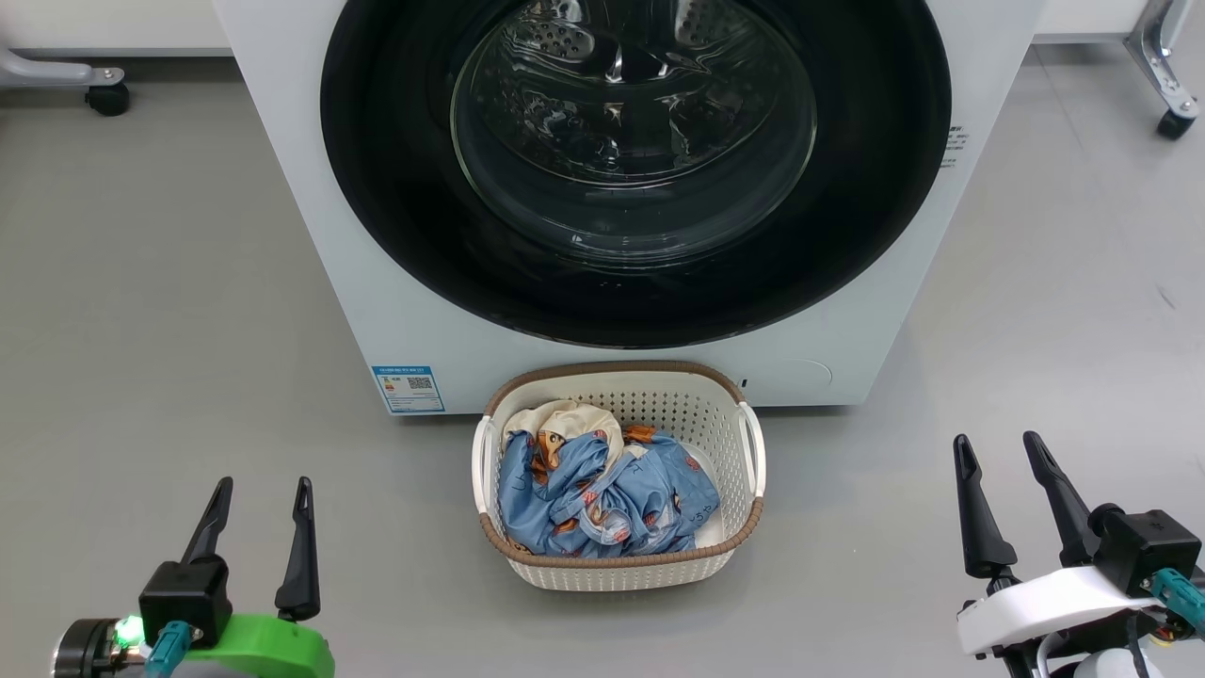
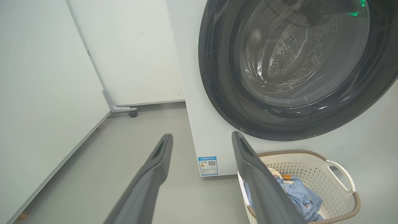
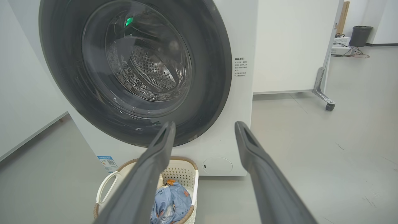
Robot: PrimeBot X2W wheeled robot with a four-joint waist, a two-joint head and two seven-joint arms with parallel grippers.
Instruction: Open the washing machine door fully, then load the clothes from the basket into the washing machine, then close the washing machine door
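Note:
The white washing machine point(image 1: 311, 188) fills the top of the head view. Its round door point(image 1: 377, 188) with the glossy black rim and glass bowl lies flat against the front, shut. On the floor right before it stands the cream basket point(image 1: 734, 414), holding the light blue printed clothes point(image 1: 602, 494) and a cream piece point(image 1: 565, 414). My left gripper point(image 1: 262, 485) is open at the lower left, well left of the basket. My right gripper point(image 1: 998, 441) is open at the lower right, empty. The wrist views also show the door point(image 2: 224, 93) point(image 3: 211, 77) and basket point(image 2: 311, 161) point(image 3: 183, 174).
Grey floor point(image 1: 141, 330) lies open on both sides of the machine. White panels on castor feet point(image 1: 108, 94) point(image 1: 1172, 118) stand behind it left and right. A blue label point(image 1: 408, 388) is on the machine's lower front. A dark bin point(image 3: 360, 35) and cables sit far back right.

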